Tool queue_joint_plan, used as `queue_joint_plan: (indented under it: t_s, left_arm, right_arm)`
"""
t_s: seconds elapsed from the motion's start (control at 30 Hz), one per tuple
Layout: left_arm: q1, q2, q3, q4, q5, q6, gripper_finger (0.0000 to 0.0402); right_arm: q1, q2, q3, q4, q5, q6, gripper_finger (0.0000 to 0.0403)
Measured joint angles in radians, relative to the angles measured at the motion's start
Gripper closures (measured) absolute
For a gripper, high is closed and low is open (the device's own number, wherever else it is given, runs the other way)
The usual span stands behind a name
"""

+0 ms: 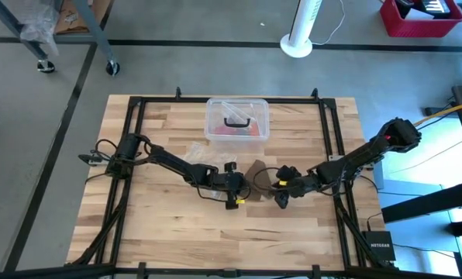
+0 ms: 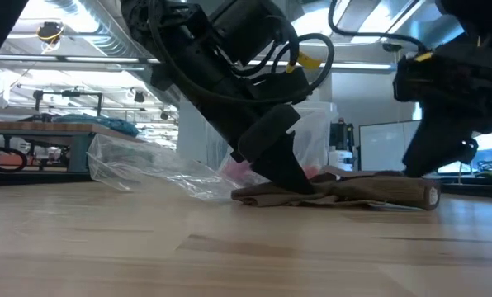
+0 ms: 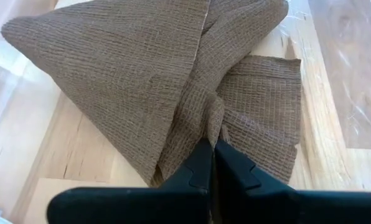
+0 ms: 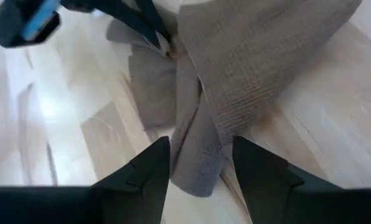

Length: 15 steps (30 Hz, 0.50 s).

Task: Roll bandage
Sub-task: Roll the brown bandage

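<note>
Your left gripper (image 3: pixel 211 149) pinches the bandage (image 3: pixel 142 74) shut; the right gripper (image 4: pixel 201 158) straddles its rolled end, fingers apart. You're mid-roll, it seems: next, close right and turn.

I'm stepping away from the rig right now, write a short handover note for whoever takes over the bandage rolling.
Left gripper: shut, pinching a fold of the bandage at mid-table.
Right gripper: fingers apart, straddling the bandage's other end; a firm grip is not evident.
Bandage: bunched and creased on the table between the two grippers, in front of the clear plastic box, with the clear plastic bag beside it.
Done: bandage gathered, left hold secured.
Left: no tidy roll is visible yet; the rolling itself remains.
</note>
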Motion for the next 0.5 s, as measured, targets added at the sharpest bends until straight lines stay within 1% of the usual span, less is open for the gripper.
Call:
queue_joint_plan:
  t_s: [0.23,0.33,0.5]
  left_arm:
    - [0.0,0.0,0.0,-0.003,0.0,-0.009,0.0401]
    - [0.0,0.0,0.0,-0.004,0.0,-0.009,0.0401]
    - [0.0,0.0,0.0,-0.005,0.0,-0.009,0.0401]
  right_arm:
    - [0.001,0.09,0.0,0.044,0.023,0.002,0.0228]
    - [0.001,0.113,0.0,0.087,0.014,0.002,0.0241]
    - [0.001,0.114,0.0,0.097,-0.012,0.002,0.0271]
